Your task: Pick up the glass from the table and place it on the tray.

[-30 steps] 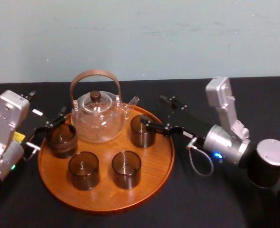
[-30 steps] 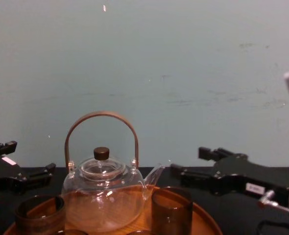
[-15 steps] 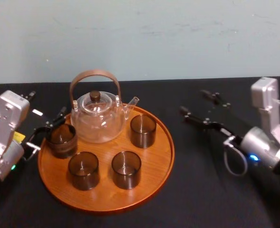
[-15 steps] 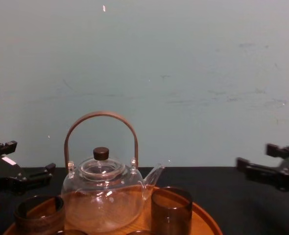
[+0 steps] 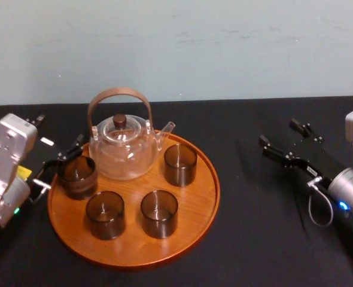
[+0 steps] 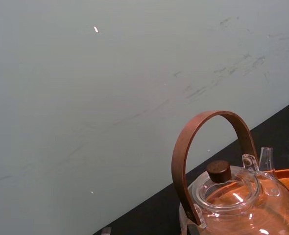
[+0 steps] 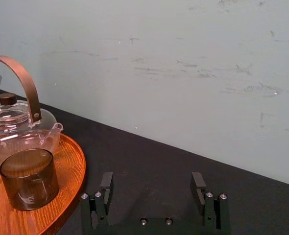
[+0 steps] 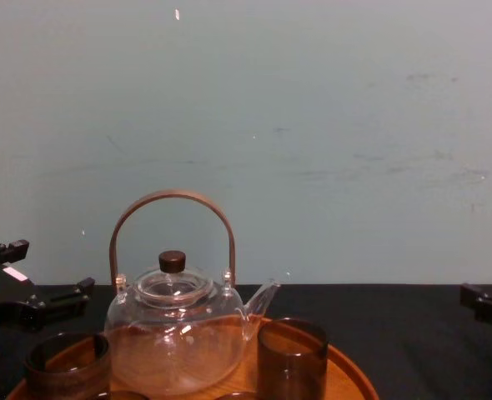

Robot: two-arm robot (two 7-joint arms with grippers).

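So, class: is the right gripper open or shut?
Open. The right gripper has its fingers wide apart, nothing between them, beside the tray.

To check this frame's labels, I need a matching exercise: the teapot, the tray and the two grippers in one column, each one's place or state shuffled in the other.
Things:
1. teapot
2. tray
3. left gripper
4. right gripper

Places or states:
A. open, over the bare table, right of the tray
B. standing at the back of the tray
C. open, by the tray's left rim
D. lying flat on the black table

Pairs: 1-B; 2-D; 3-C; 4-A
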